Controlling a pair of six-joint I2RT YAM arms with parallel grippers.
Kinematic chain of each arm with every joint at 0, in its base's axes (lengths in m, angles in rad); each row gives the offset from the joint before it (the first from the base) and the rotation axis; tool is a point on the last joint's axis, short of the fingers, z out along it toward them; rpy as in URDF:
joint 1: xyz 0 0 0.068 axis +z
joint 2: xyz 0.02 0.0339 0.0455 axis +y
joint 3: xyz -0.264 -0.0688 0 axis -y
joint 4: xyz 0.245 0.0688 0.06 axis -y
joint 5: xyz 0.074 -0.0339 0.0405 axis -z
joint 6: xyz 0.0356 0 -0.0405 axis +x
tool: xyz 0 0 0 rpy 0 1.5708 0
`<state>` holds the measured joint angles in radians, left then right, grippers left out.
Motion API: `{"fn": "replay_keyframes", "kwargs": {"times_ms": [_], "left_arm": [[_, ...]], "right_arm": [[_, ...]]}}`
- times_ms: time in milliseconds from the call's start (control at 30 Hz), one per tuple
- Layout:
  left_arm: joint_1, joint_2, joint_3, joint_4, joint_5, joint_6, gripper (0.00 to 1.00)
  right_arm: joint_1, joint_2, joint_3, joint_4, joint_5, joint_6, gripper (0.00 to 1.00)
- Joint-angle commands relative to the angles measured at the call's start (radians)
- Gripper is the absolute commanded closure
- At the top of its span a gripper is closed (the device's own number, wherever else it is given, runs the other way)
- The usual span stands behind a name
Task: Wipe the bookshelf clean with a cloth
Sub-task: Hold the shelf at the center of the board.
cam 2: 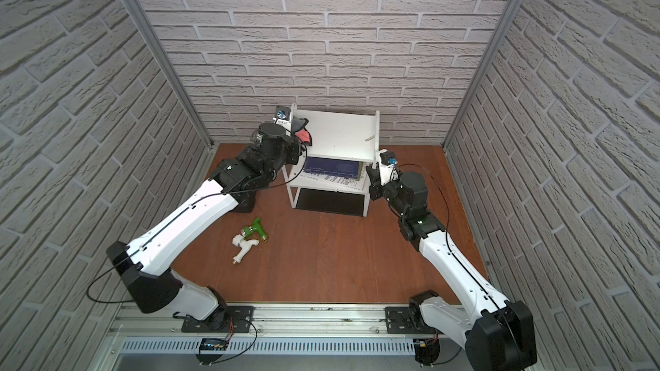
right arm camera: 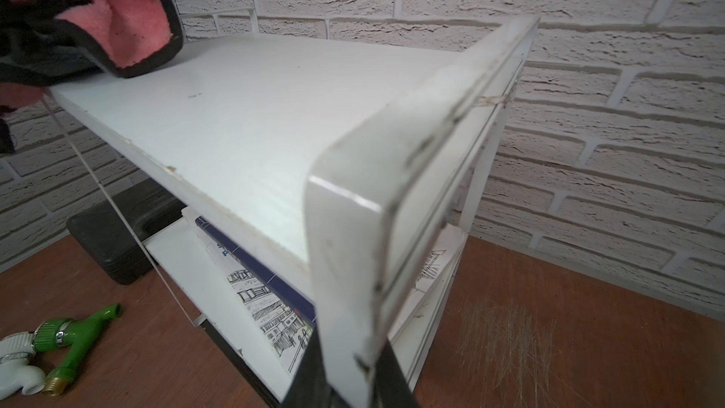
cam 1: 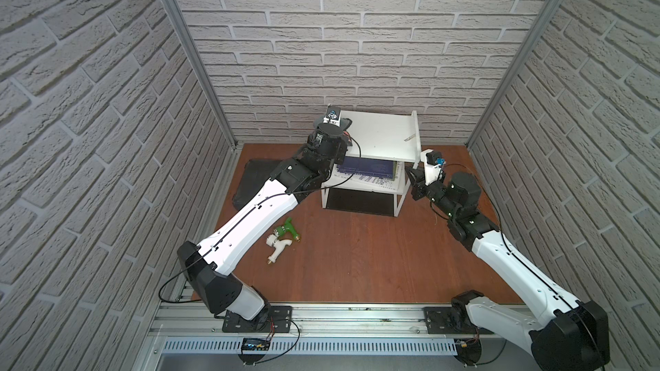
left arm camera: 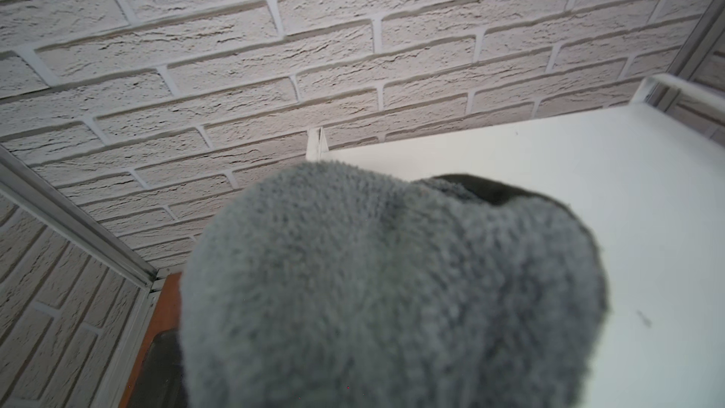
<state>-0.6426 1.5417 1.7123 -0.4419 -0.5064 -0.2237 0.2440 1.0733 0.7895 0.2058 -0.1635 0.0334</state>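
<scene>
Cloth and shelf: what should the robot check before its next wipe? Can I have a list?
1. Cloth held by the left gripper: ok, bunched in its shut jaws.
2. Cloth touching the bookshelf top board: ok, the pink edge rests at one end.
3. Right gripper steadying the bookshelf: ok, shut on the side frame.
4. Top board clean: not ok, small dark specks show.
5. Lower board free to wipe: not ok, papers lie on it.
6. Taps out of the way: ok, lying apart from the bookshelf.

green tap [cam 1: 288,230] beside white tap [cam 1: 278,248] | black case [cam 1: 250,183] | blue book [cam 1: 368,167] over printed sheets [cam 1: 375,182]
</scene>
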Motion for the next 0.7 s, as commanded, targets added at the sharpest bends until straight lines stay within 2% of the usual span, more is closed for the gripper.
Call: {"fn": "replay_keyframes", "kwargs": {"times_ms": [0, 133, 300, 433, 500, 533, 667], "left_arm": [[-0.064, 0.133, 0.126, 0.032, 0.161, 0.018, 1.0], [-0.102, 0.283, 0.304, -0.039, 0.232, 0.031, 1.0], [-0.04, 0.367, 0.415, -0.149, 0.055, 0.037, 1.0], [0.039, 0.372, 0.428, -0.151, -0.09, 0.044, 1.0], [0.047, 0.39, 0.436, -0.104, -0.131, 0.067, 1.0], [0.042, 0.4, 0.435, -0.08, -0.106, 0.074, 1.0], [-0.027, 0.509, 0.551, -0.046, 0.143, 0.071, 1.0]], "right_arm": [[-0.011, -0.012, 0.001, -0.033, 0.008, 0.071, 0.97], [-0.01, -0.003, 0.002, -0.033, 0.014, 0.068, 0.97], [-0.011, 0.003, 0.001, -0.035, 0.015, 0.055, 0.97], [-0.01, -0.004, 0.002, -0.05, 0.024, 0.036, 0.97], [-0.011, -0.011, 0.0, -0.057, 0.027, 0.031, 0.97], [-0.012, -0.014, -0.003, -0.059, 0.03, 0.03, 0.97], [-0.011, -0.018, -0.005, -0.075, 0.04, 0.019, 0.97]]}}
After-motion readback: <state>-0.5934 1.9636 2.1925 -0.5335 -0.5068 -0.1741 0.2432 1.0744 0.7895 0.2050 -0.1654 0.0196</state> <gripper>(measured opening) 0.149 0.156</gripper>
